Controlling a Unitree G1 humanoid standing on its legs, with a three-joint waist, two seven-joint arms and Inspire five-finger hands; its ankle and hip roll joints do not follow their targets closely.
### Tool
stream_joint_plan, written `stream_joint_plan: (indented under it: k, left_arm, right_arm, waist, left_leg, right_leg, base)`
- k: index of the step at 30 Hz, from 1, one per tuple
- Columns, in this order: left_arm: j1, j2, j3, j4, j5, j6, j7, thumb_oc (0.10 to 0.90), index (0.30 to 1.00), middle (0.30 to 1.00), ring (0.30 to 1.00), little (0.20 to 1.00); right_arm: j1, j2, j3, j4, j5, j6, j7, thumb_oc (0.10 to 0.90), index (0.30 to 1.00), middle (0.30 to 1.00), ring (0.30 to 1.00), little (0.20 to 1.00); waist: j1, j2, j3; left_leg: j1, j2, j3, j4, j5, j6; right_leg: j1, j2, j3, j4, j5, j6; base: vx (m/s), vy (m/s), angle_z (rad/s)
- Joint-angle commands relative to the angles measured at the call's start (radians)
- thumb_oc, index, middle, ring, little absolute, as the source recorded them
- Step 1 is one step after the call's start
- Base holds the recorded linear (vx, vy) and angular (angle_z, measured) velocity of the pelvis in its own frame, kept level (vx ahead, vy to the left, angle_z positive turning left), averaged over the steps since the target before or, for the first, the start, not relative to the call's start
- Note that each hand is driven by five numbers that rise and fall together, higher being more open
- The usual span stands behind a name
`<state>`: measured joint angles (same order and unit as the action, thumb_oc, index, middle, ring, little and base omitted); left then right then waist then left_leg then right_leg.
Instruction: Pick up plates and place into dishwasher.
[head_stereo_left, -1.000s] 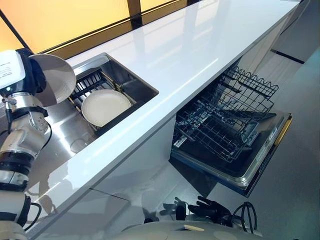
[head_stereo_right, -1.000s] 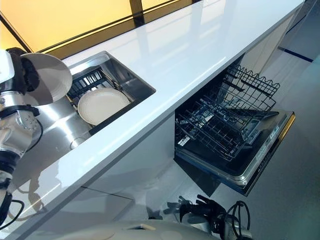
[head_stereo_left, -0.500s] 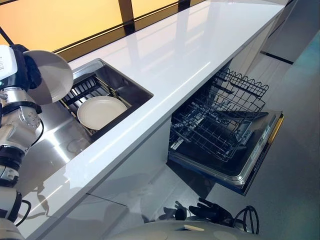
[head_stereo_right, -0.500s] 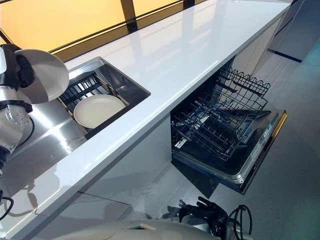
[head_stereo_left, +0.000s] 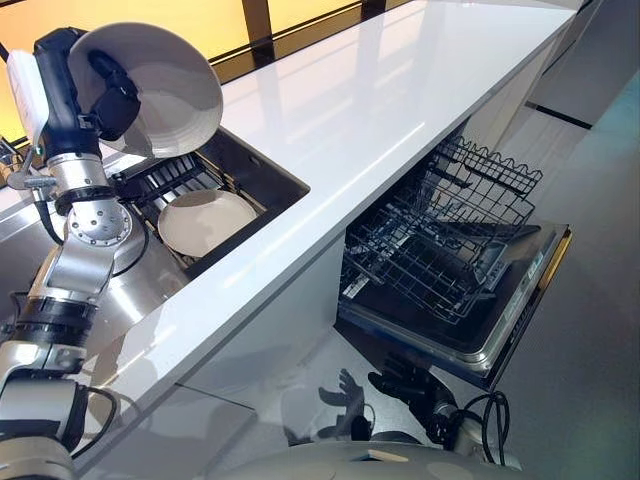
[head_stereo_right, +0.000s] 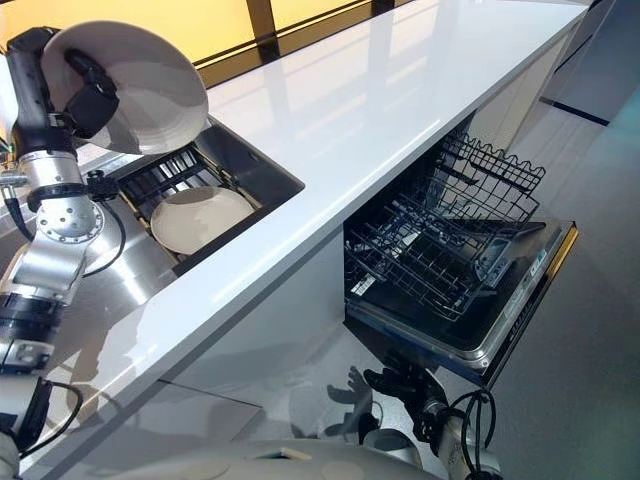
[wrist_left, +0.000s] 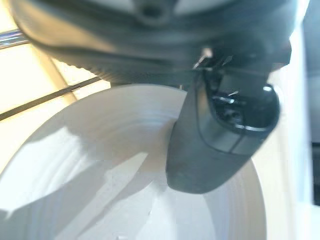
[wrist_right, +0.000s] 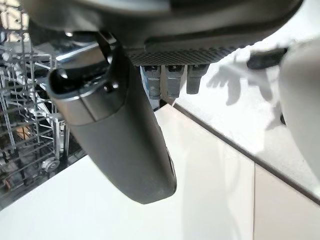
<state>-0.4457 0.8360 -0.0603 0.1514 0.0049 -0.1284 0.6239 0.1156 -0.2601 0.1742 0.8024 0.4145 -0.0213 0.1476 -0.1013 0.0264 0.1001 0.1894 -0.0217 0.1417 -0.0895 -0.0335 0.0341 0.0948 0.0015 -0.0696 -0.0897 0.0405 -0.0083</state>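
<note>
Left eye view shows you the left hand (head_stereo_left: 110, 95) gripping a white plate (head_stereo_left: 160, 85) above the sink (head_stereo_left: 265, 175). Your right hand (head_stereo_left: 400, 385) hangs with fingers spread, below the open dishwasher (head_stereo_left: 500, 330).

Glossy white countertop (head_stereo_left: 370, 110); brushed steel sink (head_stereo_left: 140, 285); dark wire dishwasher rack (head_stereo_left: 440, 250); smooth matt-white plate (head_stereo_left: 150, 85).
</note>
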Motion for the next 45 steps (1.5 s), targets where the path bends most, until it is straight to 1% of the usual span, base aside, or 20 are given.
stream_joint_plan:
  k: [1, 4, 6, 8, 11, 14, 15, 18, 21, 24, 26, 27, 29, 34, 37, 40, 41, 42, 43, 45]
  left_arm:
    - [-0.051, 0.08, 0.126, -0.111, 0.076, -0.09, 0.042, 0.1, 0.3, 0.3, 0.3, 0.2]
    - [-0.02, 0.091, 0.137, -0.15, 0.068, -0.096, 0.033, 0.1, 0.3, 0.3, 0.3, 0.2]
    - [-0.004, 0.091, 0.141, -0.16, 0.049, -0.113, 0.026, 0.1, 0.3, 0.3, 0.3, 0.2]
    - [0.003, 0.085, 0.139, -0.164, 0.053, -0.13, 0.023, 0.1, 0.3, 0.3, 0.3, 0.2]
    - [0.024, 0.06, 0.137, -0.167, 0.058, -0.18, 0.009, 0.1, 0.3, 0.3, 0.3, 0.2]
    - [0.051, 0.02, 0.135, -0.163, 0.087, -0.237, 0.007, 0.1, 0.3, 0.3, 0.3, 0.2]
    - [0.06, 0.006, 0.135, -0.166, 0.098, -0.246, 0.007, 0.1, 0.3, 0.3, 0.3, 0.2]
    - [0.091, -0.037, 0.136, -0.165, 0.126, -0.28, 0.004, 0.1, 0.3, 0.3, 0.3, 0.2]
    - [0.118, -0.057, 0.148, -0.165, 0.128, -0.307, -0.006, 0.1, 0.3, 0.3, 0.3, 0.2]
    - [0.139, -0.063, 0.161, -0.164, 0.163, -0.353, -0.01, 0.1, 0.3, 0.3, 0.3, 0.2]
    - [0.149, -0.06, 0.165, -0.159, 0.161, -0.369, -0.02, 0.1, 0.3, 0.3, 0.3, 0.2]
    - [0.157, -0.062, 0.168, -0.154, 0.15, -0.378, -0.03, 0.1, 0.3, 0.3, 0.3, 0.2]
    - [0.167, -0.066, 0.174, -0.149, 0.149, -0.385, -0.035, 0.1, 0.3, 0.3, 0.3, 0.2]
    - [0.201, -0.076, 0.199, -0.154, 0.144, -0.382, -0.046, 0.1, 0.3, 0.3, 0.3, 0.2]
    - [0.216, -0.075, 0.219, -0.158, 0.132, -0.371, -0.055, 0.1, 0.3, 0.3, 0.3, 0.2]
    - [0.218, -0.081, 0.218, -0.151, 0.119, -0.362, -0.06, 0.1, 0.3, 0.3, 0.3, 0.2]
    - [0.216, -0.085, 0.215, -0.15, 0.111, -0.358, -0.063, 0.1, 0.3, 0.3, 0.3, 0.2]
    - [0.209, -0.091, 0.208, -0.148, 0.101, -0.349, -0.071, 0.1, 0.3, 0.3, 0.3, 0.2]
    - [0.206, -0.092, 0.206, -0.149, 0.097, -0.347, -0.072, 0.1, 0.3, 0.3, 0.3, 0.2]
    - [0.192, -0.097, 0.192, -0.16, 0.091, -0.333, -0.078, 0.1, 0.3, 0.3, 0.3, 0.2]
  right_arm:
    - [-0.043, -0.051, -0.003, -0.101, -0.095, -0.021, -0.071, 0.8, 0.9, 0.9, 0.9, 0.9]
    - [-0.048, -0.058, 0.013, -0.159, -0.089, 0.028, -0.047, 0.8, 0.9, 0.9, 0.9, 0.9]
    - [-0.048, -0.058, 0.023, -0.209, -0.067, 0.069, 0.018, 0.8, 0.9, 0.9, 0.9, 0.9]
    - [-0.047, -0.057, 0.03, -0.244, -0.035, 0.091, 0.09, 0.8, 0.9, 0.9, 0.9, 0.9]
    - [-0.038, -0.058, 0.029, -0.344, 0.084, 0.157, 0.241, 0.8, 0.9, 0.9, 0.9, 0.9]
    - [-0.037, -0.068, 0.001, -0.442, 0.278, 0.225, 0.422, 0.8, 0.9, 0.9, 0.9, 0.9]
    - [-0.037, -0.069, -0.011, -0.468, 0.315, 0.243, 0.451, 0.8, 0.9, 0.9, 0.9, 0.9]
    - [-0.045, -0.078, -0.045, -0.547, 0.422, 0.258, 0.509, 0.8, 0.9, 0.9, 0.9, 0.9]
    - [-0.057, -0.098, -0.106, -0.639, 0.49, 0.249, 0.509, 0.8, 0.9, 0.9, 0.9, 0.9]
    - [-0.065, -0.113, -0.152, -0.697, 0.499, 0.188, 0.497, 0.8, 0.9, 0.9, 0.9, 0.9]
    - [-0.071, -0.122, -0.189, -0.736, 0.499, 0.15, 0.477, 0.8, 0.9, 0.9, 0.9, 0.9]
    - [-0.077, -0.13, -0.216, -0.757, 0.49, 0.105, 0.451, 0.8, 0.9, 0.9, 0.9, 0.9]
    - [-0.083, -0.137, -0.242, -0.777, 0.487, 0.075, 0.429, 0.8, 0.9, 0.9, 0.9, 0.9]
    - [-0.099, -0.155, -0.33, -0.851, 0.428, -0.023, 0.338, 0.8, 0.9, 0.9, 0.9, 0.9]
    - [-0.104, -0.17, -0.376, -0.9, 0.43, -0.065, 0.3, 0.8, 0.9, 0.9, 0.9, 0.9]
    - [-0.116, -0.176, -0.408, -0.938, 0.42, -0.128, 0.241, 0.8, 0.9, 0.9, 0.9, 0.9]
    - [-0.12, -0.178, -0.417, -0.952, 0.402, -0.157, 0.213, 0.8, 0.9, 0.9, 0.9, 0.9]
    - [-0.125, -0.188, -0.431, -0.971, 0.331, -0.227, 0.175, 0.8, 0.9, 0.9, 0.9, 0.9]
    - [-0.126, -0.194, -0.433, -0.977, 0.321, -0.237, 0.164, 0.8, 0.9, 0.9, 0.9, 0.9]
    - [-0.133, -0.22, -0.44, -1.02, 0.216, -0.308, 0.105, 0.8, 0.9, 0.9, 0.9, 0.9]
  waist:
    - [0.016, 0.023, -0.04]
    - [0.026, 0.02, -0.039]
    - [0.03, 0.019, -0.035]
    - [0.033, 0.016, -0.032]
    - [0.037, 0.004, -0.027]
    - [0.044, -0.008, -0.027]
    - [0.045, -0.011, -0.027]
    - [0.049, -0.018, -0.031]
    - [0.043, -0.019, -0.029]
    - [0.036, -0.018, -0.023]
    - [0.029, -0.019, -0.019]
    - [0.024, -0.019, -0.019]
    - [0.021, -0.019, -0.02]
    - [0.015, -0.016, -0.028]
    - [0.011, -0.013, -0.033]
    - [0.006, -0.01, -0.036]
    - [0.003, -0.008, -0.035]
    - [-0.003, -0.004, -0.036]
    - [-0.004, -0.003, -0.036]
    - [-0.011, 0.003, -0.035]
  left_leg:
    - [-0.041, -0.049, -0.024, 0.002, -0.066, 0.0]
    - [-0.047, -0.046, -0.028, 0.002, -0.061, 0.001]
    - [-0.048, -0.044, -0.035, 0.002, -0.059, 0.005]
    - [-0.047, -0.042, -0.041, 0.003, -0.057, 0.007]
    - [-0.045, -0.039, -0.044, 0.003, -0.052, 0.006]
    - [-0.045, -0.039, -0.046, 0.002, -0.048, -0.001]
    - [-0.045, -0.039, -0.046, 0.002, -0.047, -0.002]
    - [-0.049, -0.038, -0.049, 0.002, -0.044, -0.006]
    - [-0.055, -0.034, -0.049, 0.002, -0.038, -0.002]
    - [-0.053, -0.031, -0.041, 0.002, -0.035, 0.003]
    - [-0.05, -0.032, -0.034, 0.003, -0.037, 0.005]
    - [-0.048, -0.033, -0.028, 0.004, -0.038, 0.006]
    - [-0.046, -0.034, -0.022, 0.004, -0.04, 0.007]
    - [-0.045, -0.034, -0.002, 0.004, -0.044, 0.001]
    - [-0.048, -0.031, 0.01, 0.004, -0.043, -0.002]
    - [-0.05, -0.03, 0.015, 0.004, -0.043, -0.002]
    - [-0.05, -0.029, 0.016, 0.004, -0.043, -0.001]
    - [-0.05, -0.029, 0.016, 0.004, -0.044, 0.0]
    - [-0.05, -0.028, 0.016, 0.005, -0.044, 0.0]
    - [-0.05, -0.028, 0.013, 0.006, -0.044, 0.004]
  right_leg:
    - [-0.027, -0.003, -0.033, 0.101, -0.126, 0.103]
    - [-0.033, -0.006, -0.038, 0.118, -0.134, 0.101]
    - [-0.04, -0.01, -0.042, 0.142, -0.144, 0.1]
    - [-0.046, -0.014, -0.046, 0.161, -0.151, 0.1]
    - [-0.046, -0.02, -0.061, 0.175, -0.153, 0.1]
    - [-0.034, -0.021, -0.078, 0.148, -0.14, 0.101]
    - [-0.029, -0.022, -0.083, 0.14, -0.137, 0.101]
    - [-0.024, -0.022, -0.092, 0.129, -0.133, 0.102]
    - [-0.036, -0.024, -0.093, 0.16, -0.149, 0.1]
    - [-0.045, -0.026, -0.096, 0.187, -0.16, 0.098]
    - [-0.046, -0.027, -0.097, 0.19, -0.161, 0.098]
    - [-0.044, -0.026, -0.098, 0.184, -0.159, 0.097]
    - [-0.039, -0.023, -0.095, 0.171, -0.153, 0.096]
    - [-0.027, -0.012, -0.095, 0.125, -0.135, 0.093]
    - [-0.029, -0.006, -0.096, 0.119, -0.133, 0.09]
    - [-0.03, -0.003, -0.091, 0.117, -0.133, 0.088]
    - [-0.031, -0.002, -0.089, 0.119, -0.135, 0.088]
    - [-0.034, -0.001, -0.081, 0.126, -0.14, 0.088]
    - [-0.036, -0.001, -0.079, 0.129, -0.141, 0.088]
    - [-0.042, -0.001, -0.066, 0.147, -0.149, 0.087]
  base:
    - [-0.05, 0.01, 0.01]
    - [-0.05, 0.018, 0.02]
    - [-0.05, 0.02, 0.06]
    - [-0.03, 0.007, 0.08]
    - [-0.02, -0.012, 0.1]
    - [-0.01, -0.028, 0.1]
    - [-0.01, -0.032, 0.11]
    - [-0.01, -0.031, 0.08]
    - [-0.02, -0.009, 0.01]
    - [-0.04, -0.015, 0.0]
    - [-0.04, -0.021, 0.01]
    - [-0.03, -0.02, 0.0]
    - [0.0, 0.0, 0.0]
    - [0.0, -0.014, -0.06]
    - [0.01, -0.008, -0.08]
    - [0.01, 0.002, -0.04]
    - [0.02, 0.014, -0.04]
    - [0.01, 0.015, -0.03]
    - [0.0, 0.0, 0.0]
    - [0.0, 0.0, 0.0]
